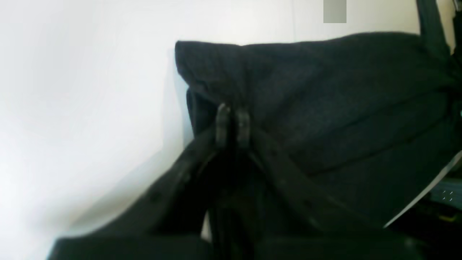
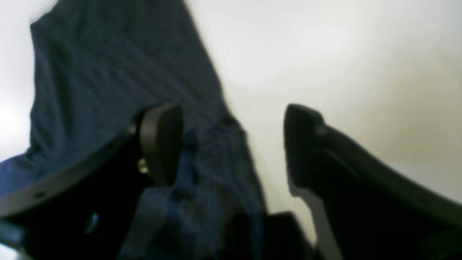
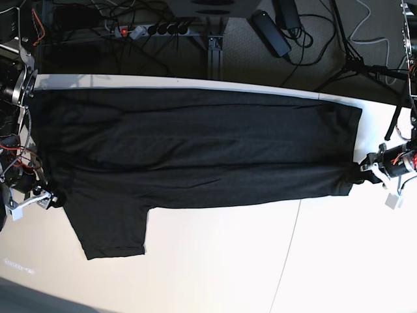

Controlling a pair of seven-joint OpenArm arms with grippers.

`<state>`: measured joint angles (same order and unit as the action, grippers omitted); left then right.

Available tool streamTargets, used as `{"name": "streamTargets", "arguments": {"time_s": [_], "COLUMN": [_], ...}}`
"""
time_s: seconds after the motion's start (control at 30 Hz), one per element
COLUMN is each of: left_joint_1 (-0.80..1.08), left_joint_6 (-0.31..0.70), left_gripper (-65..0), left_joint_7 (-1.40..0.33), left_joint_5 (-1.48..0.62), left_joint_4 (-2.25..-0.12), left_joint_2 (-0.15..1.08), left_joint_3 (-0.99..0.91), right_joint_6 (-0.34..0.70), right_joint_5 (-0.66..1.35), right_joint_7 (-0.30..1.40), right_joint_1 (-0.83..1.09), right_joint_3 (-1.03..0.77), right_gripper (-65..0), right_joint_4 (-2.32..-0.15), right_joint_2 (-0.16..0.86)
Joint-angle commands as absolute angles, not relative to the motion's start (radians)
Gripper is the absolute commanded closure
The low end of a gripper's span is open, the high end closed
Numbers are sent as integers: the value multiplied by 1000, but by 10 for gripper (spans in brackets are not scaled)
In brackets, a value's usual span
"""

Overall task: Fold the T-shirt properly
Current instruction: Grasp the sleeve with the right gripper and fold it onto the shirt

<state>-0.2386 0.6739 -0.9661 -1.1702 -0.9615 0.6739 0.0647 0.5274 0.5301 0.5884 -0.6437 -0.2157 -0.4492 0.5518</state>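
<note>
The black T-shirt lies stretched out lengthwise across the white table, with one short sleeve pointing toward the front. At the shirt's right end, my left gripper pinches a bunched corner. In the left wrist view its fingertips are pressed together on the dark fabric. At the shirt's left end is my right gripper. The right wrist view shows my right gripper wide open, one finger over the cloth and the other over bare table.
The white table extends in front of the shirt, with a thin seam running down it. Beyond the far edge are a power strip, cables and stand legs on the dark floor. Arm hardware and wiring stand at both sides.
</note>
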Motion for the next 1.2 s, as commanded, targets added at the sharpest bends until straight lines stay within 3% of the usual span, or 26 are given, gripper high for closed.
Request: {"name": "streamTargets", "arguments": {"time_s": [0.0, 0.47, 0.73, 0.8, 0.9, 0.93, 1.17], "left_joint_1": [-260, -260, -260, -260, -260, -260, -261], "left_joint_6": [698, 698, 698, 698, 698, 698, 698], "left_gripper": [0, 0, 0, 0, 0, 0, 0], "left_joint_7": [-955, -954, -938, -931, -931, -931, -902], "left_joint_5": [-1187, -1201, -1205, -1206, -1205, -1205, -1219], "left_joint_4": [-975, -989, -989, -989, -989, -989, -989], "left_joint_2": [704, 709, 709, 708, 703, 701, 701], "left_joint_3": [56, 56, 56, 56, 56, 56, 56], "right_joint_6": [587, 580, 580, 580, 580, 581, 592], "right_joint_5": [524, 327, 261, 255, 234, 235, 218], "right_joint_7": [575, 463, 468, 468, 460, 449, 454], "right_joint_1": [-671, -729, -744, -745, -744, -744, -736], "right_joint_3": [-220, -220, -220, -219, -220, -219, -219], "right_gripper": [-439, -439, -429, -328, -31, 0, 0], "right_joint_4": [-441, -407, -407, -408, -416, -419, -539], "right_joint_2": [569, 374, 369, 371, 371, 371, 374]}}
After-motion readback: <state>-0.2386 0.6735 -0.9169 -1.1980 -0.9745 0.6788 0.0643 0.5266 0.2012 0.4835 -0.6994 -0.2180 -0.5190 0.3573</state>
